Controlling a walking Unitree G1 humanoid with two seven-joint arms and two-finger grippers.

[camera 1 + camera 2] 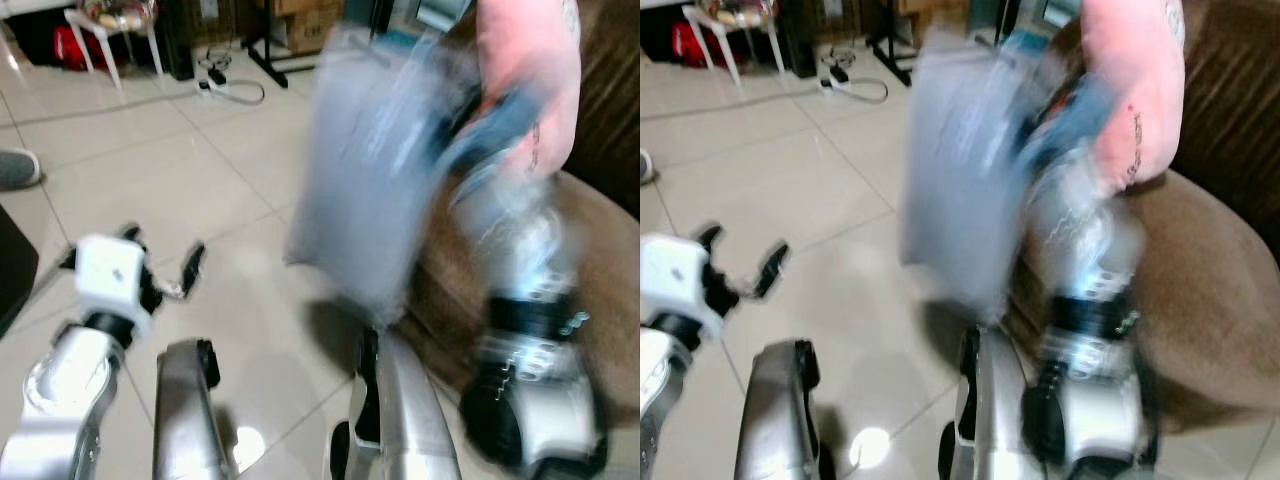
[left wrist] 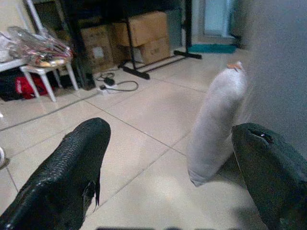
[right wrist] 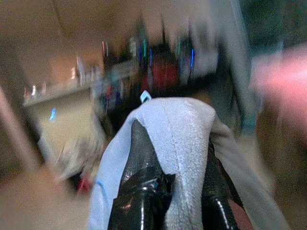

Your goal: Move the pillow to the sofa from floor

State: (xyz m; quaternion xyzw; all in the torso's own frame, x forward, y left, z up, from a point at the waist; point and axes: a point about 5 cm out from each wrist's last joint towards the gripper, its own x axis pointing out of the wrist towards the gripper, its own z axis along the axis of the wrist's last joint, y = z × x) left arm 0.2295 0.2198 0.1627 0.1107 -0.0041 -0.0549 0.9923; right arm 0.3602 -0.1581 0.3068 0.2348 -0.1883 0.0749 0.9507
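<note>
Pale floor tiles [image 1: 200, 170] are stretching back to boxes [image 2: 144, 36] and a cable [image 1: 230, 90], with the brown sofa [image 1: 1210, 290] sitting on the robot's right. Off the floor and blurred, the grey pillow [image 1: 370, 170] is hanging in the air just beside the sofa's arm, its lower edge dangling free. The right claw [image 3: 172, 158] is pinching a fold of its fabric between both fingers, gripping high so the bulk is clearing the tiles and can likely be swung over the seat. A pink cushion [image 1: 1135, 80] is already leaning on the sofa behind it. The left claw [image 1: 165, 270] is hovering low over the tiles, fingers spread and holding nothing, well apart from the pillow.
</note>
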